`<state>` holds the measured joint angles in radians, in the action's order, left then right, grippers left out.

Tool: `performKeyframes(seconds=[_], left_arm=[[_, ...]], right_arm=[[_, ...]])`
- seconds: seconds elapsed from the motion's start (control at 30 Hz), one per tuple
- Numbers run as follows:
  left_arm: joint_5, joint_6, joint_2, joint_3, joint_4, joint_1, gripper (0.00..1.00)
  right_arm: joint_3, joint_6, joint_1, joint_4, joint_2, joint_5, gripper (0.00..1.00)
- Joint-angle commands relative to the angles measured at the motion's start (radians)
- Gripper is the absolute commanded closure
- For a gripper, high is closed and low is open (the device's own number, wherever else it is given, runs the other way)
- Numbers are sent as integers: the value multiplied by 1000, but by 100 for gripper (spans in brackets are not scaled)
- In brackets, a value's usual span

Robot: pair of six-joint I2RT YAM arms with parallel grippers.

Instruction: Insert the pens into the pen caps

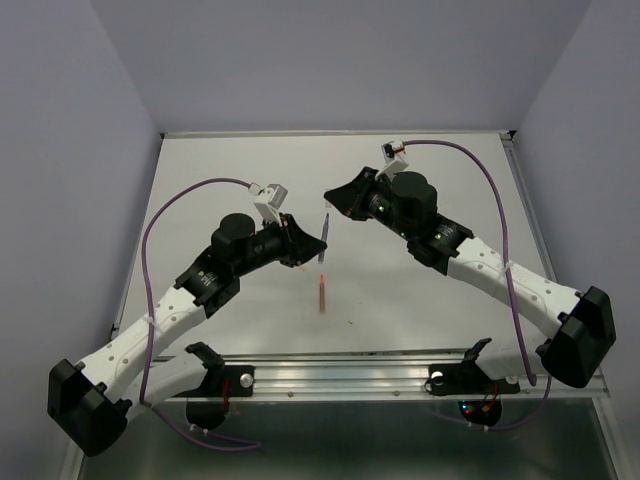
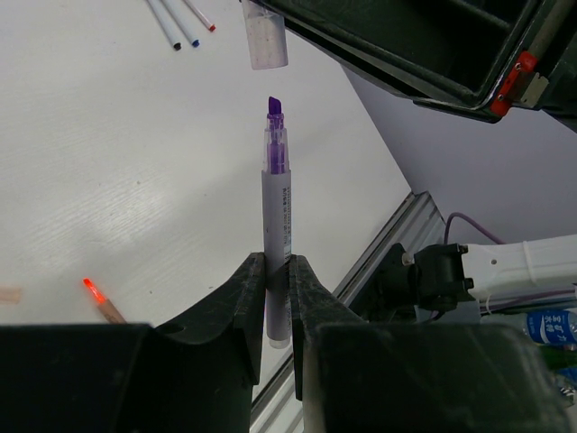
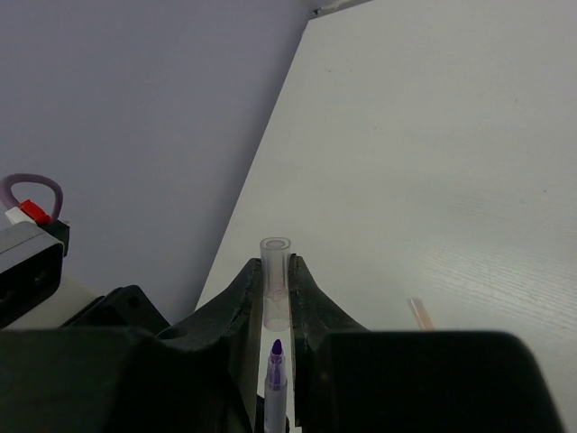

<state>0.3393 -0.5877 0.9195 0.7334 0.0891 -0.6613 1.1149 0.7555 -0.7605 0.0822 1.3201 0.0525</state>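
Note:
My left gripper (image 2: pixel 277 262) is shut on the lower barrel of a pale grey pen (image 2: pixel 278 207) with a bare purple tip. It holds the pen above the table. My right gripper (image 3: pixel 277 263) is shut on a translucent pale cap (image 3: pixel 276 271). The cap's open end faces the pen tip (image 3: pixel 276 350), in line with it, with a short gap between them. In the top view the pen (image 1: pixel 325 232) hangs between the left gripper (image 1: pixel 300 240) and the right gripper (image 1: pixel 340 205). The cap also shows in the left wrist view (image 2: pixel 265 36).
An orange pen (image 1: pixel 322 292) lies on the white table in front of the grippers and shows in the left wrist view (image 2: pixel 101 302). Three thin white pens (image 2: pixel 173 23) lie further off. A pale orange cap (image 3: pixel 420 313) lies on the table. A metal rail (image 1: pixel 340 375) runs along the near edge.

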Motion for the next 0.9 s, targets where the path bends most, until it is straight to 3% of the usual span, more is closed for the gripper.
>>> performKeyframes(seconds=[0.0,0.87], left_arm=[[-3,17,-14,43,52,-8,100],[-43,-6,12,57,112,-8,100]], right_arm=[[14,-22,-7,28,-12,-11,87],[0,-5,-7,4,-10,-80,86]])
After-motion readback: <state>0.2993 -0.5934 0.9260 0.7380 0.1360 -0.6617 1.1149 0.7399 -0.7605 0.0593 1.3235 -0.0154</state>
